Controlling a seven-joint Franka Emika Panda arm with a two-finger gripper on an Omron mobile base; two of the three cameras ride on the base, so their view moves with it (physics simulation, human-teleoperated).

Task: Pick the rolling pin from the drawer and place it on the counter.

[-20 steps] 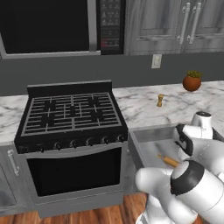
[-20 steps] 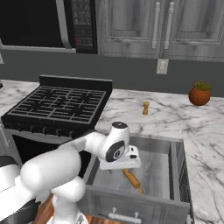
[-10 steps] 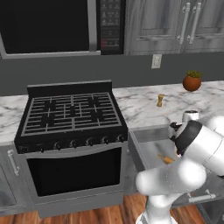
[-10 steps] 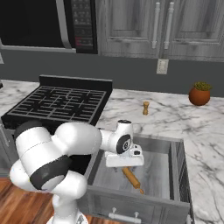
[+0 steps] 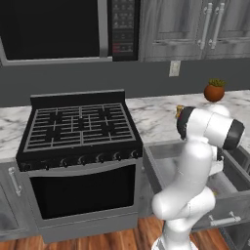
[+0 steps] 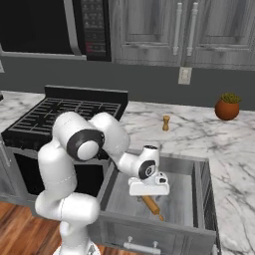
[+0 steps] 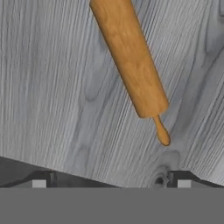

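One rolling pin (image 7: 130, 59) lies in our drawer (image 6: 199, 191). Our gripper (image 6: 149, 190), fingers spread, has dropped closer, the pin at 12 o'clock.

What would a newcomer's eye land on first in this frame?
Likely the white arm bent down into the open grey drawer, its hand low over the slim light-brown wooden rolling pin lying on the drawer floor. The hand view shows the pin lying free ahead of the open dark fingertips. Left of the drawer sits the black gas stove.
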